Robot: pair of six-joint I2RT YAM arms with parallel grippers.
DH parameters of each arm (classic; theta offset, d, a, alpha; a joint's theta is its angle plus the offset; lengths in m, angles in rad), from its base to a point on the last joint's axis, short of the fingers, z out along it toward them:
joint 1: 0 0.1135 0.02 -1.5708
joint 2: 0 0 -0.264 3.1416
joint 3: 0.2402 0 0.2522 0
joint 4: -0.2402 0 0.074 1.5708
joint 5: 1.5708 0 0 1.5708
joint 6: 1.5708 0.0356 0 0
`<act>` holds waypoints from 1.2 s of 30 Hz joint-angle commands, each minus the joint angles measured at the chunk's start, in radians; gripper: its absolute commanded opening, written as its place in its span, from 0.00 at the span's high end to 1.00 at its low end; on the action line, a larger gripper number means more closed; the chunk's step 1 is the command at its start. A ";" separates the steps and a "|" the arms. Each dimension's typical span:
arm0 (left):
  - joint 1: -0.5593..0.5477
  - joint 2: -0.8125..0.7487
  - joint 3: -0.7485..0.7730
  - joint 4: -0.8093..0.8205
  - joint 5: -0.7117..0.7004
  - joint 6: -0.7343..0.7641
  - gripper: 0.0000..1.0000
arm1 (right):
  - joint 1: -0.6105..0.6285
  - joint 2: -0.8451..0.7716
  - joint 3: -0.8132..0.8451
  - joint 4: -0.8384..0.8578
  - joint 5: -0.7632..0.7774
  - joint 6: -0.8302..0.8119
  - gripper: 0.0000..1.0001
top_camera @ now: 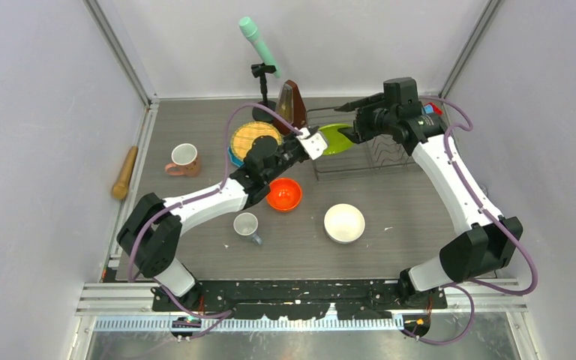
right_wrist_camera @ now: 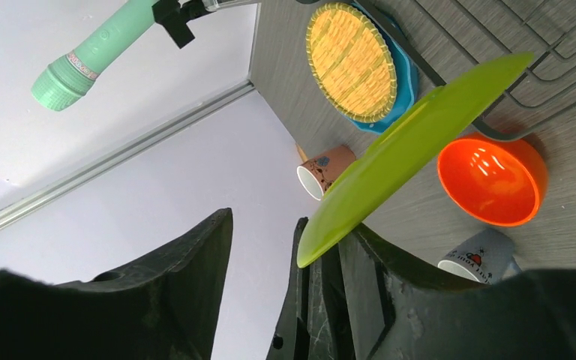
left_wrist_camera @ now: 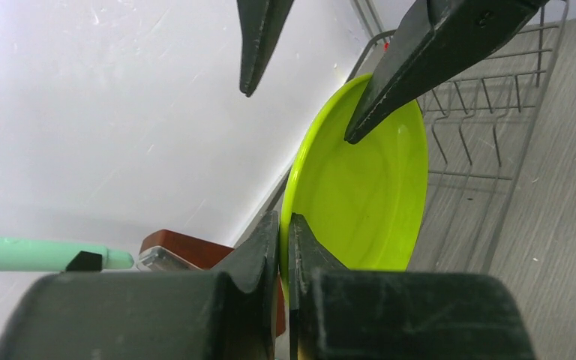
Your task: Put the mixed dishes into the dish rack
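My left gripper (top_camera: 311, 142) (left_wrist_camera: 285, 219) is shut on the rim of the lime-green plate (top_camera: 335, 137) (left_wrist_camera: 367, 195) and holds it tilted on edge at the left end of the dish rack (top_camera: 375, 154) (left_wrist_camera: 495, 112). My right gripper (top_camera: 352, 129) (right_wrist_camera: 262, 217) is open at the plate's opposite rim (right_wrist_camera: 420, 142), with one finger on each side of it. The yellow-rimmed plate (top_camera: 253, 137) lies on the blue plate (top_camera: 234, 156). The orange bowl (top_camera: 284, 193), white bowl (top_camera: 344, 223), pink mug (top_camera: 184, 159) and small white cup (top_camera: 247, 224) stand on the table.
A brown metronome (top_camera: 291, 103) and a mint-green microphone on a stand (top_camera: 259, 41) are at the back, left of the rack. A wooden rolling pin (top_camera: 125, 172) lies at the left edge. Walls close in the table on three sides.
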 commanded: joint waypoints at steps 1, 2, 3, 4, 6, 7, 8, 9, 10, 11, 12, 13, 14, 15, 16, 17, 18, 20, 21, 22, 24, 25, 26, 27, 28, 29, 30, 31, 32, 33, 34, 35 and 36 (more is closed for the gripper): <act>-0.009 -0.002 -0.014 0.161 0.033 0.092 1.00 | 0.004 -0.009 -0.010 0.054 -0.002 0.030 0.42; -0.011 0.001 -0.013 0.174 0.021 0.092 1.00 | 0.004 -0.009 -0.015 0.053 0.000 0.031 0.43; -0.014 0.006 -0.011 0.181 0.010 0.098 1.00 | 0.004 -0.011 -0.024 0.053 0.002 0.033 0.44; -0.016 0.009 -0.010 0.185 0.007 0.109 1.00 | 0.004 -0.012 -0.033 0.054 0.004 0.034 0.44; -0.024 0.016 -0.008 0.198 -0.006 0.132 1.00 | 0.004 -0.016 -0.044 0.054 0.016 0.036 0.48; -0.027 0.021 -0.008 0.211 -0.012 0.140 1.00 | 0.004 -0.018 -0.048 0.054 0.022 0.037 0.50; -0.030 0.024 -0.009 0.220 -0.014 0.148 1.00 | 0.004 -0.018 -0.053 0.053 0.032 0.036 0.54; -0.032 0.026 -0.007 0.222 -0.015 0.154 1.00 | 0.004 -0.020 -0.054 0.053 0.036 0.036 0.55; -0.034 0.029 -0.006 0.224 -0.019 0.156 1.00 | 0.004 -0.019 -0.056 0.054 0.040 0.036 0.58; -0.036 0.030 -0.003 0.224 -0.023 0.158 1.00 | 0.004 -0.019 -0.057 0.054 0.041 0.036 0.61; -0.037 0.033 -0.003 0.224 -0.025 0.159 1.00 | 0.004 -0.019 -0.057 0.055 0.047 0.034 0.69; -0.038 0.033 -0.003 0.223 -0.026 0.160 1.00 | 0.004 -0.021 -0.057 0.055 0.051 0.033 0.74; -0.040 0.033 -0.004 0.223 -0.027 0.159 1.00 | 0.004 -0.021 -0.059 0.055 0.062 0.031 0.84; -0.040 0.033 -0.007 0.223 -0.025 0.156 0.99 | 0.004 -0.026 -0.059 0.056 0.070 0.030 0.94; -0.042 0.033 -0.010 0.224 -0.024 0.149 0.92 | 0.004 -0.029 -0.061 0.058 0.086 0.029 0.97; -0.043 0.030 -0.017 0.231 -0.019 0.140 0.79 | 0.001 -0.032 -0.063 0.063 0.101 0.026 0.99; -0.043 0.027 -0.027 0.239 -0.003 0.130 0.63 | 0.000 -0.034 -0.067 0.070 0.110 0.025 0.99; -0.044 0.020 -0.045 0.243 0.018 0.101 0.37 | -0.005 -0.036 -0.072 0.094 0.133 0.021 1.00; -0.045 0.015 -0.051 0.241 0.021 0.080 0.31 | -0.009 -0.035 -0.072 0.112 0.148 0.017 1.00; -0.046 0.007 -0.059 0.236 0.027 0.054 0.27 | -0.012 -0.031 -0.070 0.119 0.153 0.014 1.00; -0.049 -0.013 -0.071 0.224 0.033 0.007 0.19 | -0.031 -0.023 -0.072 0.159 0.165 0.001 1.00; -0.050 -0.027 -0.077 0.216 0.035 -0.022 0.16 | -0.038 -0.020 -0.074 0.173 0.170 -0.008 1.00; -0.049 -0.042 -0.082 0.201 0.035 -0.057 0.15 | -0.056 -0.016 -0.083 0.214 0.170 -0.015 1.00; -0.049 -0.057 -0.083 0.175 0.035 -0.089 0.14 | -0.065 -0.014 -0.098 0.240 0.164 -0.027 1.00; -0.049 -0.073 -0.083 0.147 0.035 -0.120 0.13 | -0.088 -0.011 -0.107 0.311 0.144 -0.040 1.00; -0.049 -0.089 -0.082 0.120 0.032 -0.154 0.12 | -0.100 -0.010 -0.129 0.349 0.132 -0.046 1.00; -0.049 -0.108 -0.082 0.091 0.026 -0.183 0.12 | -0.126 -0.005 -0.140 0.430 0.109 -0.052 1.00; -0.049 -0.121 -0.079 0.068 0.012 -0.218 0.12 | -0.138 0.003 -0.160 0.465 0.097 -0.053 1.00; -0.049 -0.130 -0.078 0.047 -0.006 -0.256 0.12 | -0.166 0.007 -0.167 0.532 0.076 -0.056 1.00; -0.048 -0.139 -0.076 0.021 -0.024 -0.303 0.13 | -0.185 0.023 -0.177 0.560 0.066 -0.058 1.00; -0.049 -0.149 -0.072 -0.006 -0.045 -0.335 0.13 | -0.206 0.032 -0.177 0.599 0.048 -0.061 1.00; -0.049 -0.158 -0.067 -0.043 -0.063 -0.362 0.13 | -0.229 0.052 -0.173 0.611 0.042 -0.063 1.00; -0.049 -0.169 -0.062 -0.080 -0.091 -0.392 0.13 | -0.240 0.063 -0.167 0.622 0.034 -0.069 1.00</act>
